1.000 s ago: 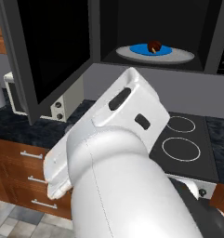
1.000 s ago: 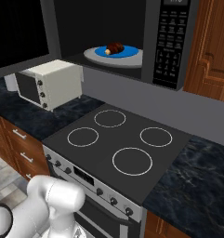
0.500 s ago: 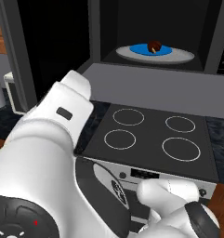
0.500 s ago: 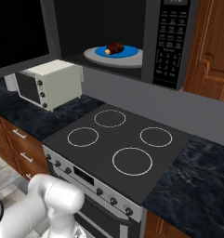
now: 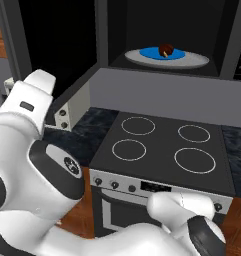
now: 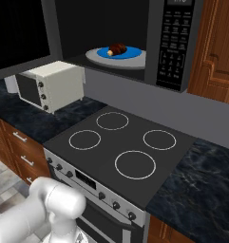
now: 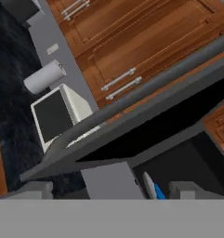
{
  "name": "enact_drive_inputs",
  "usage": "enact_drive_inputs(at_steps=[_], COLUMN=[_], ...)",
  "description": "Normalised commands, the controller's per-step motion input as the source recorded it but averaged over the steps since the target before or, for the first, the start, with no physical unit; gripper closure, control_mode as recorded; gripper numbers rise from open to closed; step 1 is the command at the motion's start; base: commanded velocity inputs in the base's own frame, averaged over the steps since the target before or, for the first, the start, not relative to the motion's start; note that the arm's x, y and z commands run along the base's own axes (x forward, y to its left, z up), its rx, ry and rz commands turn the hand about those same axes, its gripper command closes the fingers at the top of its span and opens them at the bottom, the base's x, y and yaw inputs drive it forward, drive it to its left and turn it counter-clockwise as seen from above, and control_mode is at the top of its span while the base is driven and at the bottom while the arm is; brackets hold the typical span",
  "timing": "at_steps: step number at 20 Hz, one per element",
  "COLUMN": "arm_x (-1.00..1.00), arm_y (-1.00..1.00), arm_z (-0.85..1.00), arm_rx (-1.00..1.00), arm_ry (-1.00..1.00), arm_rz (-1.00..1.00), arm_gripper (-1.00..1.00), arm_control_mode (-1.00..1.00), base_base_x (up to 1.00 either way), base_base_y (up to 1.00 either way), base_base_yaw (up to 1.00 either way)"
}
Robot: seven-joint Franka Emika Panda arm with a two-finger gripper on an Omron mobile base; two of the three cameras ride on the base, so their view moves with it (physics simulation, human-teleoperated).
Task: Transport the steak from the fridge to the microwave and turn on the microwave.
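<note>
Sitting in microwave, steak, door open

We see a black stove with 4 ringed burners set in a dark marbled counter, a cream toaster oven beside it, and wooden cabinets nearby.

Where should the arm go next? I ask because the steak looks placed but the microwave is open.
Probably swing the hand to the outer face of the microwave door and push it shut. The steak already lies on the blue plate on the turntable inside the microwave, and the door stands wide open, so starting it must likely wait.
</note>
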Motion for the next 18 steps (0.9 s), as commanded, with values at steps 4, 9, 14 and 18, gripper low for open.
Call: enact_drive_inputs(at_steps=[4, 9, 14, 18], arm_x=[0.22, 0.22, 0.31, 0.53], arm_y=[0.63, 0.69, 0.48, 0.28], arm_z=[-0.02, 0.00, 0.00, -0.01], arm_rx=[-0.15, -0.15, -0.08, -0.05], arm_ry=[-0.06, -0.06, -0.02, 0.00], arm_rz=[0.00, 0.00, 0.00, -0.02], arm_gripper=[-1.00, -1.00, -1.00, -1.00], arm_control_mode=[-1.00, -1.00, -1.00, -1.00], base_base_x=[0.00, 0.00, 0.00, 0.00], base_base_y=[0.00, 0.00, 0.00, 0.00], base_base_yaw=[0.00, 0.00, 0.00, 0.00])
